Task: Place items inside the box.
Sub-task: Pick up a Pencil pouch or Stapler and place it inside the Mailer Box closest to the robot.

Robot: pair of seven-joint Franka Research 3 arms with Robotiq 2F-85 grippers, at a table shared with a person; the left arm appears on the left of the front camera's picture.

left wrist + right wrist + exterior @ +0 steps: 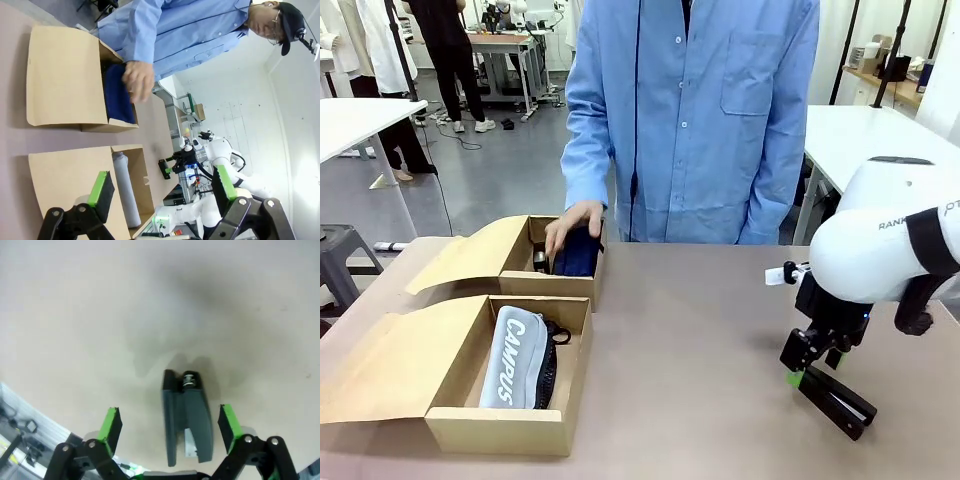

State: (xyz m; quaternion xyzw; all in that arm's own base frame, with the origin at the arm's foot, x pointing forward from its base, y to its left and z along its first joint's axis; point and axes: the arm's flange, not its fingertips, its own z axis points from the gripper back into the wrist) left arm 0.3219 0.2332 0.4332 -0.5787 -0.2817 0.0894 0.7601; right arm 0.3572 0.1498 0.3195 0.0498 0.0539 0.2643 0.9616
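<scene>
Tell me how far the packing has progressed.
Done: the CAMPUS pencil case lies in the near box. In hand: the person's hand holds a navy pouch in the far box; the right gripper straddles the black stapler, open. Left: grasping and boxing the stapler.

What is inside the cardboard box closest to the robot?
The box holds the grey CAMPUS pencil case, lying flat. Along its right edge something black shows, mostly covered, so I cannot tell what it is.
</scene>
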